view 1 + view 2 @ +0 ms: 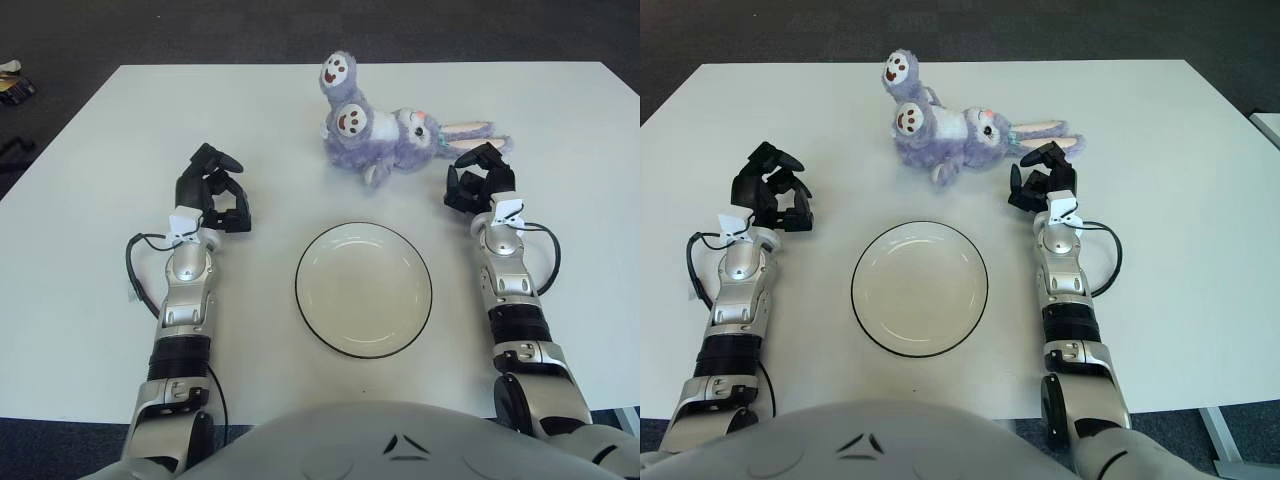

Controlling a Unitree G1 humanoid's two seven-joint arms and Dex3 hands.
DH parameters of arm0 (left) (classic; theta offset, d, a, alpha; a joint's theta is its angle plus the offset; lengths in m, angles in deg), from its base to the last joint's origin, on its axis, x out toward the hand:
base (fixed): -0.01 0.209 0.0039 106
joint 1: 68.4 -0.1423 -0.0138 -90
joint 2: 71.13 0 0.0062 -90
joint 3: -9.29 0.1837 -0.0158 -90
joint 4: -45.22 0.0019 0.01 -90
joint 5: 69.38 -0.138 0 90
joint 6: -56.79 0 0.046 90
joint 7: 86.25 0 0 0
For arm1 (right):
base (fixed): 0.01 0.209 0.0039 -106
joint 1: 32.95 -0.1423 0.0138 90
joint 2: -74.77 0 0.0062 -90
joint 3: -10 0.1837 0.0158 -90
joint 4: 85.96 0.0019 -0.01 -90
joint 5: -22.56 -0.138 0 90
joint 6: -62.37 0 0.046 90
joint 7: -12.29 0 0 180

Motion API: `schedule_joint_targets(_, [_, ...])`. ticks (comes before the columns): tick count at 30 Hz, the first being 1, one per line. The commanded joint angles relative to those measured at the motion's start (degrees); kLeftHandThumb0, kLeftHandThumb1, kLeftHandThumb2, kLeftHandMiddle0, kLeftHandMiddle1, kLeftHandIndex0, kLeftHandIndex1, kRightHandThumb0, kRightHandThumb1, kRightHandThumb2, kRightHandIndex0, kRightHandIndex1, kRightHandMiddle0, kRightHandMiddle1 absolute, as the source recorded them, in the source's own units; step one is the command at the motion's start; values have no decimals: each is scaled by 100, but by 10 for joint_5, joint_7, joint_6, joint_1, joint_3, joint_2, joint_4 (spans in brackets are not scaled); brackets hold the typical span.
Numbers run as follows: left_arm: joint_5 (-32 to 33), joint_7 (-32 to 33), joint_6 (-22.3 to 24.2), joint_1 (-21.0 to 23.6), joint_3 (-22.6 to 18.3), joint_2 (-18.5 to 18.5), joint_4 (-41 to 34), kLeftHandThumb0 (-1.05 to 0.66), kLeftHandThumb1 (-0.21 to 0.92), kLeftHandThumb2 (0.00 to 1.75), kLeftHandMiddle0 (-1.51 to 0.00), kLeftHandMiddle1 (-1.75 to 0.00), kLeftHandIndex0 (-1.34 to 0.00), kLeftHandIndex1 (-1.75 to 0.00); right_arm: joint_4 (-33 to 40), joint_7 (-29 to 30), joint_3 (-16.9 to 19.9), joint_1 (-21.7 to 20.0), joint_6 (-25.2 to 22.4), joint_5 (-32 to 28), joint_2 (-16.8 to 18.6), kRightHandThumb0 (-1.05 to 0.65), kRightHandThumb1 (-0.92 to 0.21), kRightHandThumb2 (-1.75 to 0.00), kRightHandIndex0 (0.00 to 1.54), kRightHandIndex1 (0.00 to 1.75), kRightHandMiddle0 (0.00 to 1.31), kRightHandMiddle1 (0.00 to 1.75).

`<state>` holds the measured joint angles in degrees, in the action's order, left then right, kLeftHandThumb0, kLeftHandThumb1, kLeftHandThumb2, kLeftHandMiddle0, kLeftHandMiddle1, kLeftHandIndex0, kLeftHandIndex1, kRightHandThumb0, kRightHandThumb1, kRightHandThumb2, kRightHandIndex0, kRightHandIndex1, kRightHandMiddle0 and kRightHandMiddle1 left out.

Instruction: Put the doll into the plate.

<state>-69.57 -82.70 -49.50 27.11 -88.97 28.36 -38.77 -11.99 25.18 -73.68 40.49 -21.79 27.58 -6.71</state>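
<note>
Doll [400,130]: purple plush rabbit, lying on its side on the far half of the white worktop [90,330], feet raised toward the far edge, ears trailing to the right; well apart from the plate

Plate [363,289]: round, cream, dark rim, at the centre of the worktop between the two forearms, nothing in it

Right hand [480,180]: just beside the doll's ears, black fingers [470,158] loosely curled, holding nothing

Left hand [212,190]: to the left of the plate, fingers loosely curled, holding nothing
</note>
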Motion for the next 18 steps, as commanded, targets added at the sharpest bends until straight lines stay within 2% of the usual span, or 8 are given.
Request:
schedule_joint_targets(1, [11,-13,6,-35,9,13,4,-1,-2,167,-87,-175,-68,-164,33,0,-3,4,-29,11,-3,-21,-46,-113,69,175,42,170])
schedule_joint_targets(4, [15,-18,10,-33,10,12,1,-1,-1,166,-86,-175,-67,-165,50,-8,-4,4,-45,15,-7,-7,-38,-124,63,175,41,169])
schedule_joint_targets(6, [15,-21,13,-31,11,10,0,-1,-1,166,-86,-175,-67,-165,67,-15,-7,4,-57,18,-11,-4,-38,-124,59,174,37,172])
schedule_joint_targets(12, [15,-24,21,-20,12,8,0,-1,2,165,-83,-175,-63,-170,108,-22,-22,8,-84,45,-21,-1,-43,-115,59,160,33,174])
schedule_joint_targets(18, [15,-28,29,-7,13,6,-4,-1,4,163,-81,-175,-61,-172,118,-13,-44,4,-75,104,-44,-1,-52,-103,54,157,27,175])
